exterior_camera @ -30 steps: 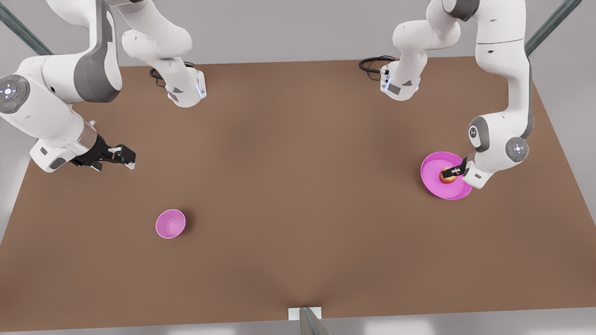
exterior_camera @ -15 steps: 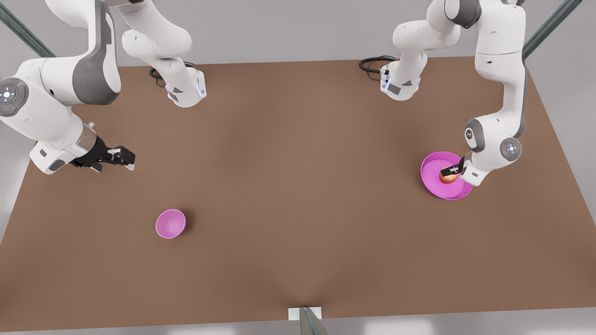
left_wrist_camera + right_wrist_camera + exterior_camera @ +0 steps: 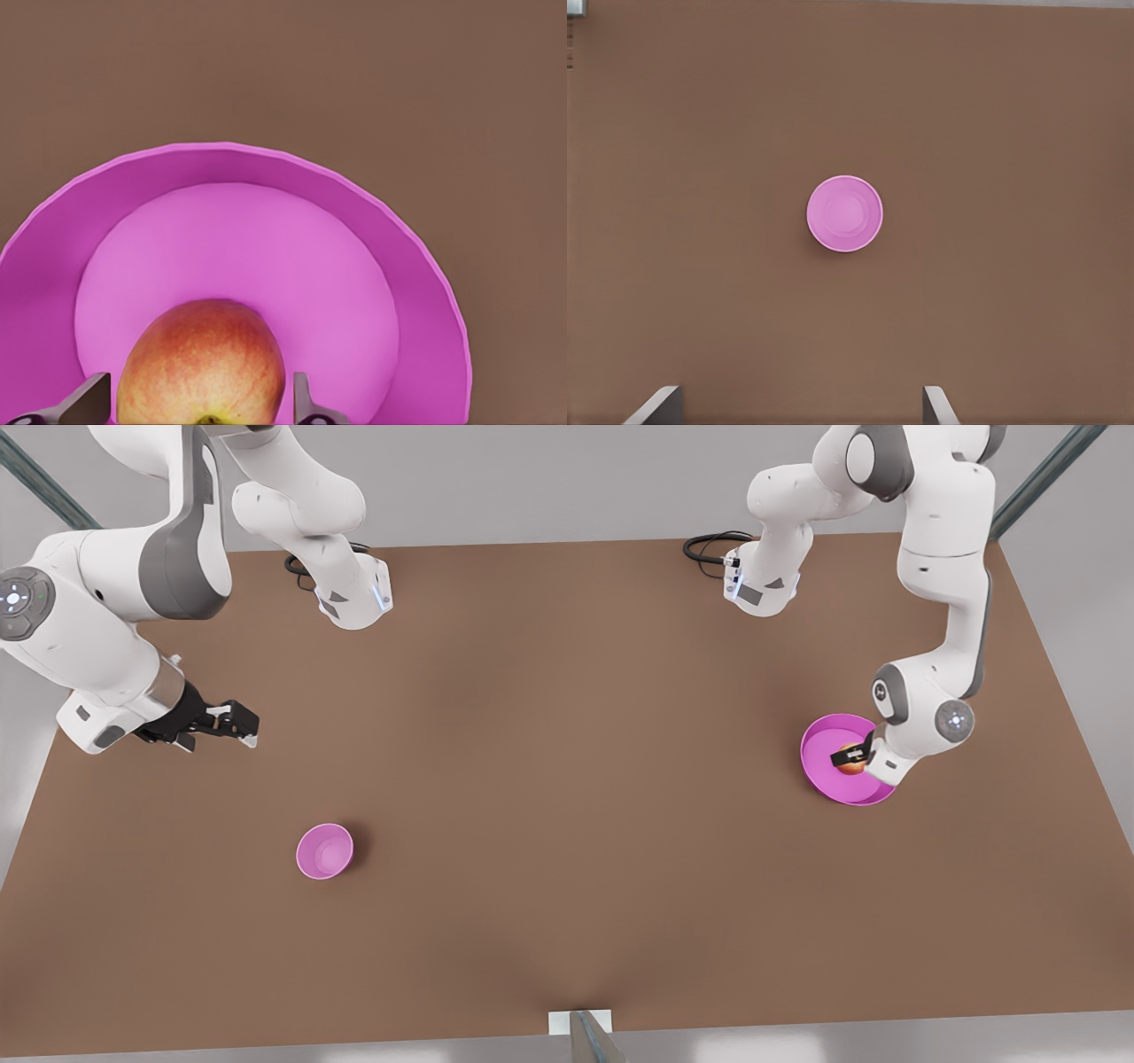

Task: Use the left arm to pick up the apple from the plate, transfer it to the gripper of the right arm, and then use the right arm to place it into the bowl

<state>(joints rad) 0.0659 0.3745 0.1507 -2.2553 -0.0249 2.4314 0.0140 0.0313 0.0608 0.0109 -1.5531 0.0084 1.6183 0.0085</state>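
Sitting between left hand [image 3: 202, 409] fingers: apple [image 3: 202, 363]

1. Apple [image 3: 202, 363]: red-yellow, streaked skin, resting on the plate's flat centre, toward one side.
2. Plate [image 3: 819, 740]: magenta, round, raised rim, flat on the table at the front view's right.
3. Bowl [image 3: 324, 851]: small, pink, upright, at the front view's lower left, well apart from the plate.

2 white arms [image 3: 943, 540] w/ grey joints, black jaws, black cables [image 3: 709, 543] at bases
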